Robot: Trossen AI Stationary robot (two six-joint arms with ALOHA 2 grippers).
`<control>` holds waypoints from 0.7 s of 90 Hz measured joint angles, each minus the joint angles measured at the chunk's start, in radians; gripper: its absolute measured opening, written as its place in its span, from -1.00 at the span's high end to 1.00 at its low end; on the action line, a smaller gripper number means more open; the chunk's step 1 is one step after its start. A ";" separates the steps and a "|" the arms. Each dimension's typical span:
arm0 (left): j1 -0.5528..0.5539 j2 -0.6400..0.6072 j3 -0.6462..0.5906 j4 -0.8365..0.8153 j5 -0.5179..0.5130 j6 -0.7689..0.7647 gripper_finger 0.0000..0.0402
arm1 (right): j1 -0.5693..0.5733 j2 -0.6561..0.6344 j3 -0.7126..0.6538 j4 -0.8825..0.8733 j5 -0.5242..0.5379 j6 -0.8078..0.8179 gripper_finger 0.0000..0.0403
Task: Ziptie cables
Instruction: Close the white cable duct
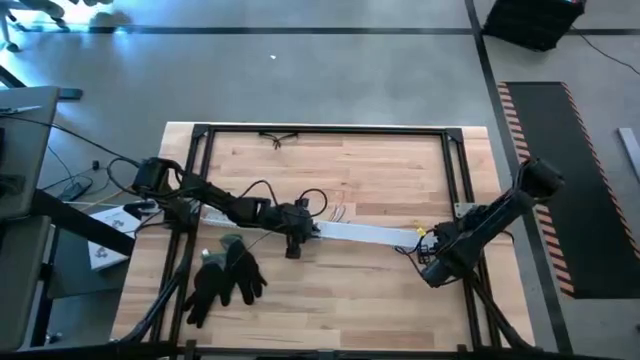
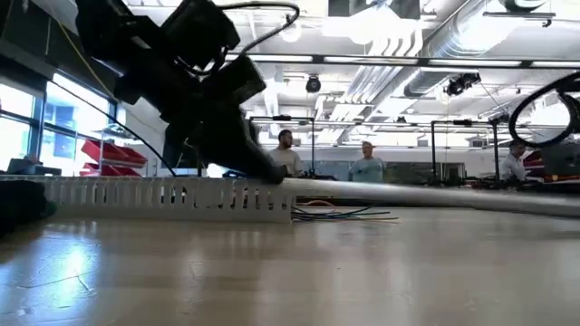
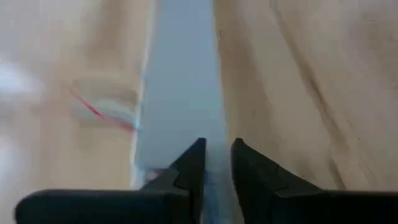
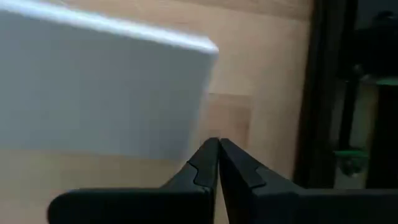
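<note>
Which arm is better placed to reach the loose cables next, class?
Likely the left. The left gripper sits at the middle of the white channel, close to the cables; the right gripper is at the channel's far end.

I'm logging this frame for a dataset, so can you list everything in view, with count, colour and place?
Slotted channel: one, white, lying across the table's middle, running from the left arm toward the right.
Flat cover strip: one, pale grey-white, continuing the channel's line to the right gripper.
Cables: a few thin strands, green, grey and yellow, spilling onto the table at the channel's end.
Gloves: one pair, black, on the table's front left.
Table: one, light wood, with a black frame.
People: three, standing far off in the room behind.
Left gripper: dark, fingers slightly apart over the cover strip at mid-table.
Right gripper: dark, shut, just off the strip's right end.
</note>
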 joint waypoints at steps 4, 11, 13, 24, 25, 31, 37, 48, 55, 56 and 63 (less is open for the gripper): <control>0.001 -0.002 0.004 -0.016 0.000 -0.004 0.70 | 0.000 0.002 0.001 -0.003 0.005 -0.001 1.00; 0.002 -0.002 0.003 -0.024 -0.007 -0.005 0.70 | 0.000 0.001 0.017 -0.025 0.015 -0.006 1.00; 0.002 -0.002 0.003 -0.026 -0.008 -0.005 0.70 | 0.000 0.001 0.026 -0.034 0.018 -0.010 1.00; 0.002 -0.003 0.004 -0.027 -0.009 -0.005 0.70 | -0.003 -0.016 0.045 -0.064 0.084 -0.037 1.00; 0.002 -0.003 0.004 -0.027 -0.008 -0.005 0.70 | -0.002 -0.017 0.045 -0.061 0.087 -0.040 1.00; 0.001 -0.003 0.004 -0.026 -0.009 -0.006 0.70 | 0.003 -0.020 0.045 -0.057 0.106 -0.048 1.00; 0.001 -0.003 0.004 -0.026 -0.010 -0.005 0.70 | 0.003 -0.028 0.045 -0.058 0.134 -0.050 1.00; 0.001 -0.003 0.004 -0.026 -0.009 -0.005 0.70 | 0.003 -0.034 0.053 -0.045 0.157 -0.098 1.00; 0.001 -0.003 0.003 -0.016 -0.010 -0.005 0.70 | 0.003 -0.038 0.078 -0.052 0.176 -0.146 1.00; 0.001 -0.003 0.002 -0.014 -0.010 -0.005 0.70 | 0.003 -0.038 0.083 -0.053 0.179 -0.152 1.00; 0.002 -0.002 0.000 0.000 -0.001 -0.005 0.70 | 0.003 -0.039 0.122 -0.080 0.187 -0.204 0.99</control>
